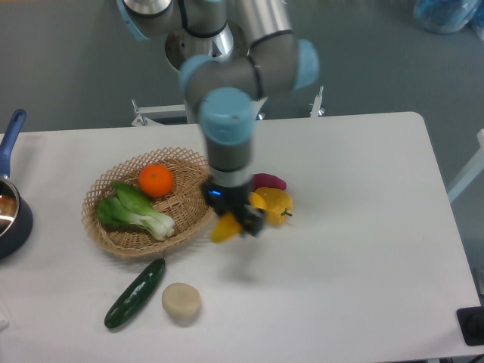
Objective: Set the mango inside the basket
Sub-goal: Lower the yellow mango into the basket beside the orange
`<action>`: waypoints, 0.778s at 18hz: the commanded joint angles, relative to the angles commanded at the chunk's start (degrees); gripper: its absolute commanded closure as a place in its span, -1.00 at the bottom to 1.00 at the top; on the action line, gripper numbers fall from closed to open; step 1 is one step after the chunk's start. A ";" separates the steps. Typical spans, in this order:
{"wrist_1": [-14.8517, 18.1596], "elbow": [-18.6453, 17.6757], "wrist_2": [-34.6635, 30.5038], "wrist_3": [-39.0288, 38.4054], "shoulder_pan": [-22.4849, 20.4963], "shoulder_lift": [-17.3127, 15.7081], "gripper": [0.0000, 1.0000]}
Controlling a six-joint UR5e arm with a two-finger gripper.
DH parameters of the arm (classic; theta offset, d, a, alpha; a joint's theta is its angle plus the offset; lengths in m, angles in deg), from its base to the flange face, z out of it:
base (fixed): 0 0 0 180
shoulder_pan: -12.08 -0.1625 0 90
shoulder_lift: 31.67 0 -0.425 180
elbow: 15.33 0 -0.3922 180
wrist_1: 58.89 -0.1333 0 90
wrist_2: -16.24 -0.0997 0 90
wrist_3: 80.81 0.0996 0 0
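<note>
while the arm reaches down from the rear of the table [363, 249], its gripper [230, 217] sits closed on the mango [224, 228], the yellow-orange fruit showing below the jaws and held clear of the tabletop, just beside the right-hand rim of the basket [195, 162] — not over its floor.

basket contents: one round orange [156, 180] toward the back; one bok choy [134, 211] lying across the middle, leaves left, pale stem right.

right of the gripper: yellow bell pepper [276, 204], partly hidden by the gripper; purple sweet potato [270, 181] just behind it.

front of the basket: green cucumber [134, 293], lying diagonally; pale round disc-shaped item [181, 299] just beside its lower right — what it is cannot be told.

left edge: dark pot with blue handle [13, 200], cut off by the frame.
</note>
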 joint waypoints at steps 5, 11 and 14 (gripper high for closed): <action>0.17 -3.43 0.26 0.00 2.47 -3.17 0.45; -0.09 -4.76 0.35 -0.34 2.56 -3.79 -0.94; -0.09 -4.58 0.44 -1.13 2.38 -3.96 -1.00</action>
